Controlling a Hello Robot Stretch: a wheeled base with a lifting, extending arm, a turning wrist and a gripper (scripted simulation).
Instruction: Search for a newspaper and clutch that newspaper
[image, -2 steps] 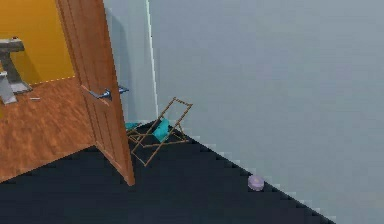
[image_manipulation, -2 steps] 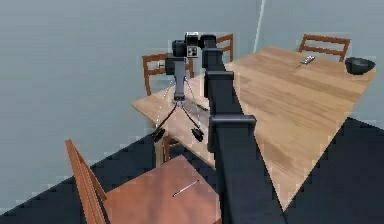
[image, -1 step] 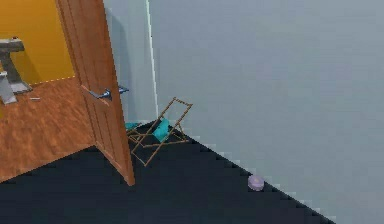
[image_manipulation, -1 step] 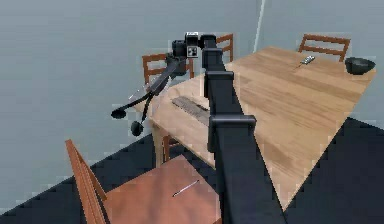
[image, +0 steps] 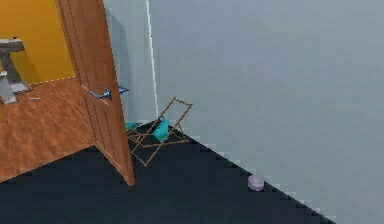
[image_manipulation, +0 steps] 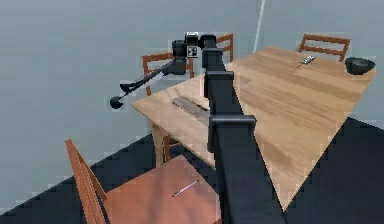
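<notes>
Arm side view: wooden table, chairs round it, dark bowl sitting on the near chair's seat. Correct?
One thing is wrong. The dark bowl sits on the wooden table, near its far corner at the arm side view's right, not on the near chair. The arm side view shows this; the rest of the statement stands.

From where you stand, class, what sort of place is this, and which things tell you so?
Probably a dining room in a house: a wooden table with wooden chairs at its sides and a dark bowl on it.
</notes>
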